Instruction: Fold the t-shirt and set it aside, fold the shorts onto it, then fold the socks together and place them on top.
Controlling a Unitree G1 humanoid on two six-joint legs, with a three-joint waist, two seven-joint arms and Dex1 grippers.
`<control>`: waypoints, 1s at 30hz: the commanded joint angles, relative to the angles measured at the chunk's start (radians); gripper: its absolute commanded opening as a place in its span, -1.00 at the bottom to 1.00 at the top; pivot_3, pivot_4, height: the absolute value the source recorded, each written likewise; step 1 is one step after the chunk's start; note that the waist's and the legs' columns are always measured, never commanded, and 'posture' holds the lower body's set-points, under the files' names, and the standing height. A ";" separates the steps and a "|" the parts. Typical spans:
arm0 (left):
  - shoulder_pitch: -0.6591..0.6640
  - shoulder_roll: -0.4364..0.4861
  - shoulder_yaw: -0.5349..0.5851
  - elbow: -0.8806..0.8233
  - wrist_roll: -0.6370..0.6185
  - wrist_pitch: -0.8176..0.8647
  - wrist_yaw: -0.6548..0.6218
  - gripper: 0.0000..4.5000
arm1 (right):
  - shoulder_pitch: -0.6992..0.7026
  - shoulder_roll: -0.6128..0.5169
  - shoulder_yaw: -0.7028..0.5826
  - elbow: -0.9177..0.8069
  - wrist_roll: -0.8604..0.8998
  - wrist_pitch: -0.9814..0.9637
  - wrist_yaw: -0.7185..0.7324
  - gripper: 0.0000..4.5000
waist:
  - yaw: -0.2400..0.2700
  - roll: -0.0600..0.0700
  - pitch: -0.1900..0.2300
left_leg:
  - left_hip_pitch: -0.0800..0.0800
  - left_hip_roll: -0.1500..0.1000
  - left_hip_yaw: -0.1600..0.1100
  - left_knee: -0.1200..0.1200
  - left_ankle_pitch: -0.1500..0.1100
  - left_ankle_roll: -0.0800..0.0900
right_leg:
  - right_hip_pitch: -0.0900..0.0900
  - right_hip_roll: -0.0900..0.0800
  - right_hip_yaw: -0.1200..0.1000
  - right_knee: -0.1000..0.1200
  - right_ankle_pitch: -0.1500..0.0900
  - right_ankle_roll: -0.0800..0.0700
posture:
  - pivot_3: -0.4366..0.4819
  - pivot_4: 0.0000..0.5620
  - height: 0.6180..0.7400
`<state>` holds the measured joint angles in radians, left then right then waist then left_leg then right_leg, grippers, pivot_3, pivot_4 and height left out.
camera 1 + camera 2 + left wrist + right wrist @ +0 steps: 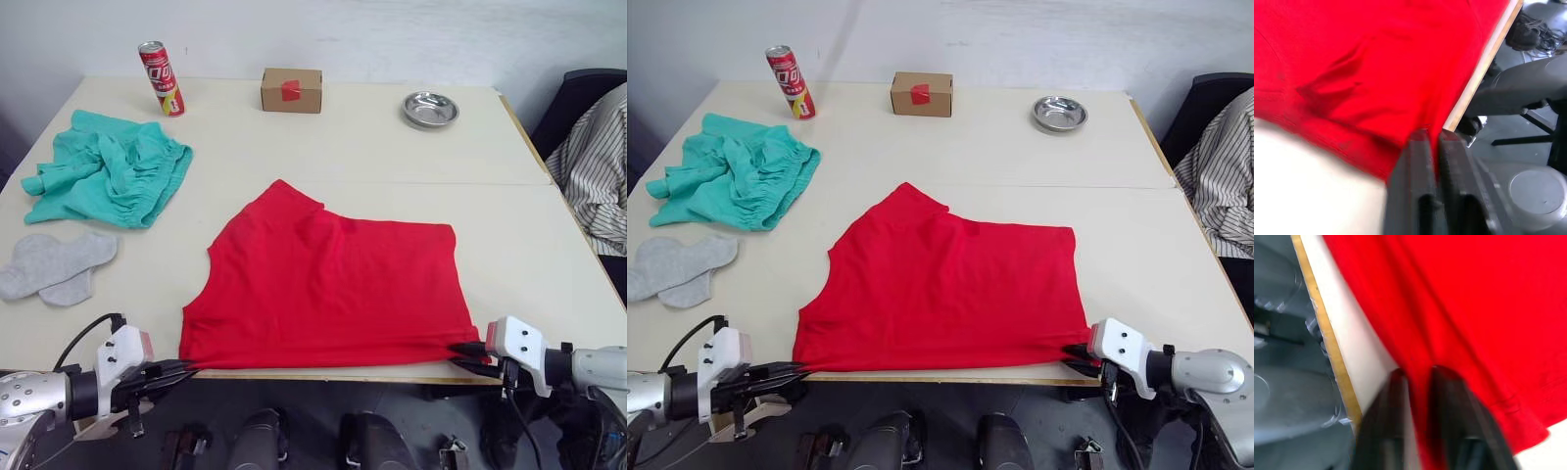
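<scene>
The red t-shirt (328,284) lies partly folded on the near half of the table, its near edge along the table's front edge. My left gripper (182,369) is shut on the shirt's near left corner, and my right gripper (460,352) is shut on its near right corner. In the left wrist view red cloth (1352,73) runs between the black fingers (1418,186); the right wrist view shows the same with cloth (1459,308) between the fingers (1449,416). The teal shorts (108,166) lie crumpled at the far left. The grey socks (54,266) lie overlapping, nearer than the shorts.
A red can (161,78), a small cardboard box (291,90) and a metal bowl (430,109) stand along the table's far side. A person in a striped sleeve (593,166) sits at the right. The wooden table edge (323,374) runs just under the shirt's hem.
</scene>
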<state>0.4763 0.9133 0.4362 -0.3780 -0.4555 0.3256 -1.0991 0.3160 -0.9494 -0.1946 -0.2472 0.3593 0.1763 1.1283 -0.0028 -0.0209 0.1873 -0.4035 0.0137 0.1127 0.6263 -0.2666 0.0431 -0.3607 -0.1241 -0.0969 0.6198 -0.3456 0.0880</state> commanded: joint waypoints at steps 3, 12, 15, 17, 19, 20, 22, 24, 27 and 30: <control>-0.098 0.129 0.158 0.064 -0.199 0.242 -0.103 0.06 | -0.105 -0.138 -0.080 0.068 0.119 0.166 0.135 0.36 | 0.000 0.009 0.005 | 0.000 0.000 -0.001 0.003 0.000 0.001 | 0.001 0.000 0.000 0.000 0.000 0.000 | -0.05 -0.47 1.00; -0.773 0.086 -0.129 0.389 -0.181 0.377 0.023 0.99 | -0.881 0.044 0.092 0.728 -0.080 -0.022 0.018 1.00 | -0.012 0.019 0.013 | -0.001 -0.001 0.000 0.002 0.010 -0.008 | -0.003 0.000 -0.001 0.005 0.006 0.002 | -0.05 -0.47 1.00; -0.992 0.005 -0.235 0.568 -0.077 0.324 0.089 0.99 | -1.070 0.116 0.127 0.946 -0.158 -0.114 -0.054 1.00 | -0.012 0.018 0.013 | -0.006 -0.001 0.003 0.001 0.017 -0.004 | -0.010 0.002 -0.002 0.010 0.006 0.002 | -0.05 -0.47 1.00; -1.122 -0.048 -0.289 0.693 -0.023 0.298 0.111 0.99 | -1.162 0.150 0.148 1.080 -0.201 -0.141 -0.082 1.00 | -0.012 0.018 0.013 | -0.013 0.000 0.006 0.004 0.022 -0.003 | -0.017 0.007 -0.007 0.017 0.006 0.003 | -0.05 -0.47 1.00; -1.246 -0.107 -0.333 0.847 0.043 0.259 0.156 0.99 | -1.237 0.180 0.169 1.198 -0.238 -0.132 -0.108 1.00 | -0.012 0.016 0.014 | -0.019 0.001 0.007 0.006 0.022 -0.003 | -0.022 0.009 -0.009 0.019 0.006 0.003 | -0.05 -0.47 1.00; -1.307 -0.135 -0.358 0.934 0.083 0.236 0.177 0.99 | -1.268 0.196 0.177 1.249 -0.252 -0.126 -0.109 1.00 | -0.011 0.014 0.015 | -0.020 0.000 0.008 0.006 0.022 -0.002 | -0.023 0.010 -0.010 0.019 0.006 0.003 | -0.05 -0.47 1.00; -1.411 -0.187 -0.412 1.094 0.159 0.186 0.196 0.99 | -1.328 0.227 0.185 1.341 -0.279 -0.125 -0.141 1.00 | -0.013 0.012 0.016 | -0.020 -0.001 0.009 0.008 0.023 0.000 | -0.023 0.010 -0.010 0.020 0.006 0.005 | -0.05 -0.47 1.00; -1.494 -0.237 -0.439 1.236 0.214 0.134 0.219 0.99 | -1.379 0.251 0.189 1.412 -0.303 -0.111 -0.173 1.00 | -0.017 0.012 0.016 | -0.020 -0.002 0.011 0.011 0.024 0.003 | -0.022 0.009 -0.009 0.021 0.008 0.008 | -0.05 -0.47 1.00; -1.571 -0.286 -0.445 1.400 0.271 0.046 0.260 0.99 | -1.423 0.272 0.195 1.477 -0.341 -0.104 -0.217 1.00 | -0.029 0.011 0.016 | -0.020 -0.003 0.011 0.014 0.025 0.005 | -0.022 0.008 -0.007 0.024 0.010 0.011 | -0.05 -0.47 1.00; -1.615 -0.337 -0.462 1.529 0.333 -0.031 0.322 0.99 | -1.460 0.293 0.196 1.520 -0.371 -0.082 -0.262 1.00 | -0.033 0.011 0.016 | -0.020 -0.001 0.011 0.018 0.024 0.005 | -0.022 0.006 -0.006 0.027 0.010 0.011 | -0.05 -0.47 1.00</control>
<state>-1.1077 0.5861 -0.0197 1.1024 -0.1607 0.3478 -0.8091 -1.1105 -0.6617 0.0056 1.2634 0.0017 0.0812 0.8926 -0.0353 -0.0096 0.2038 -0.4236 0.0128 0.1239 0.6447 -0.2426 0.0478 -0.3831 -0.1188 -0.1027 0.6471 -0.3356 0.0988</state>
